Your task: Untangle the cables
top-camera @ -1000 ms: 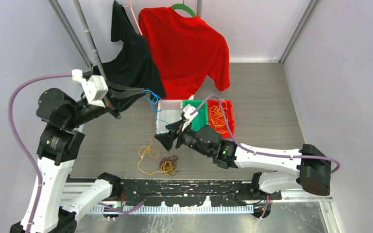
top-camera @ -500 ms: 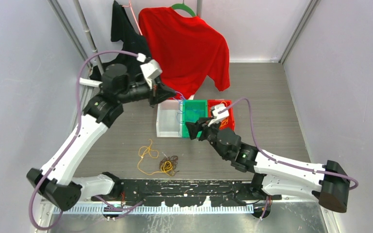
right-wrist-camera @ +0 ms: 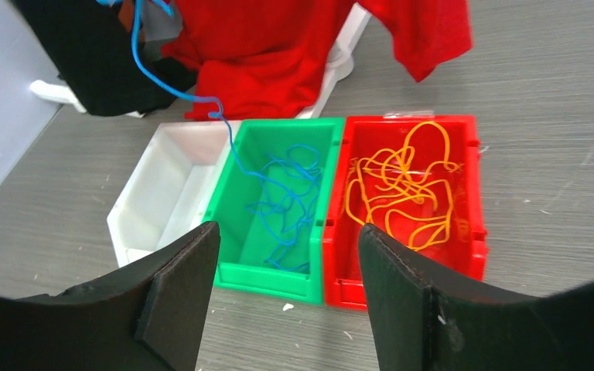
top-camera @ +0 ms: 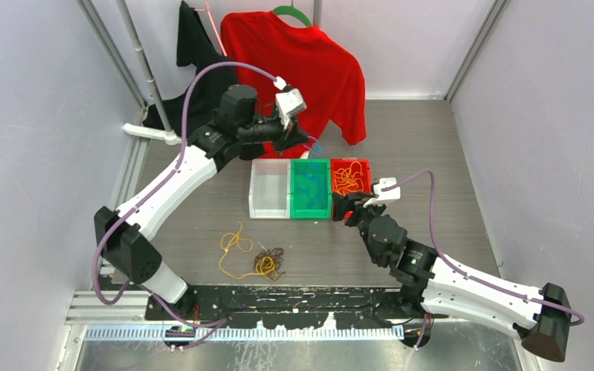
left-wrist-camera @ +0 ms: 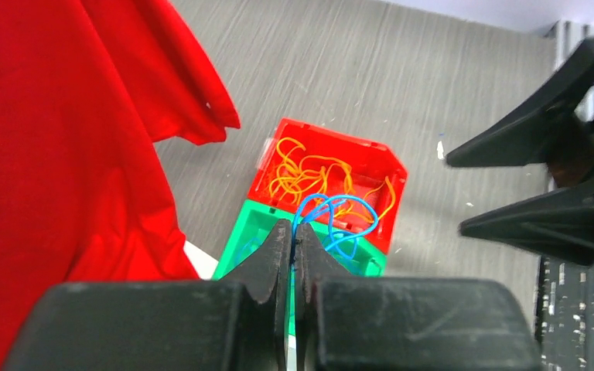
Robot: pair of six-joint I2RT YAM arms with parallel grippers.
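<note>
My left gripper (top-camera: 308, 144) hangs above the back of the green bin (top-camera: 310, 217), shut on a blue cable (left-wrist-camera: 340, 210). That cable (right-wrist-camera: 148, 71) trails down from it into the green bin (right-wrist-camera: 263, 277), where more blue cables (right-wrist-camera: 286, 202) lie. Orange-yellow cables (right-wrist-camera: 402, 182) fill the red bin (right-wrist-camera: 476, 232). A tangle of orange-yellow and dark brown cables (top-camera: 254, 260) lies on the table near the arm bases. My right gripper (top-camera: 346, 209) stands open and empty just in front of the red bin (top-camera: 369, 174), aimed at the bins (right-wrist-camera: 286, 232).
A white bin (top-camera: 269, 212) adjoins the green one on the left. A red shirt (top-camera: 294, 73) and a black shirt (top-camera: 197, 46) hang on a rack at the back and drape to the table behind the bins.
My left arm swung right, from beside the black shirt to above the bins, carrying the blue cable. My right arm pulled back rightward from the white and green bins to the red bin's front.
</note>
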